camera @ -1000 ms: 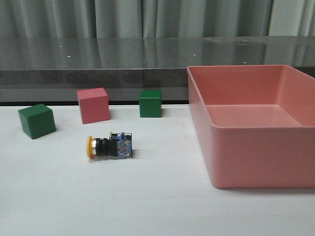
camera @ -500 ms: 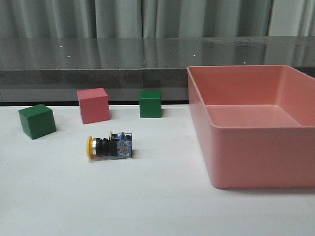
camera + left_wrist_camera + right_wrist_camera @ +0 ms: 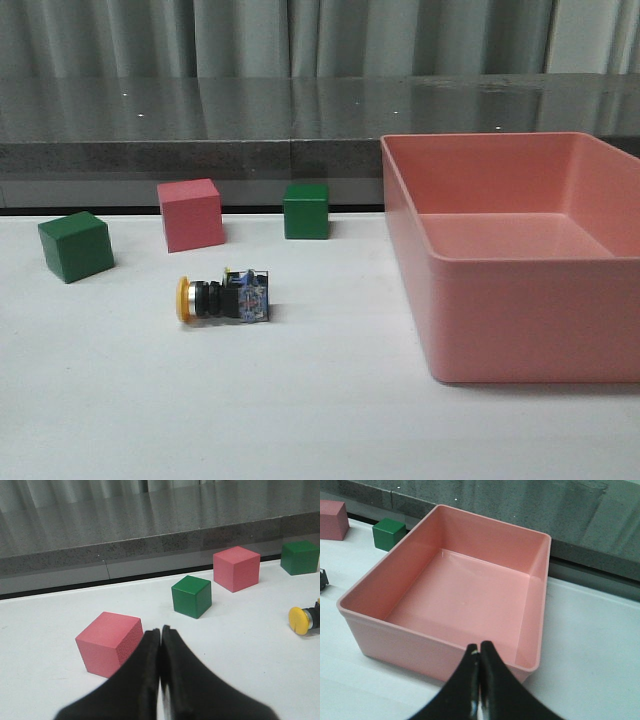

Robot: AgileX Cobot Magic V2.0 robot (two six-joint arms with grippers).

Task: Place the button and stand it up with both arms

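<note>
The button lies on its side on the white table, yellow cap to the left, blue-and-clear base to the right. In the left wrist view its yellow cap shows at the edge. My left gripper is shut and empty, low over the table beside a pink cube, well away from the button. My right gripper is shut and empty, near the pink bin's front rim. Neither arm shows in the front view.
A large empty pink bin fills the right side. A green cube, a pink cube and another green cube stand behind the button. A grey ledge runs along the table's back.
</note>
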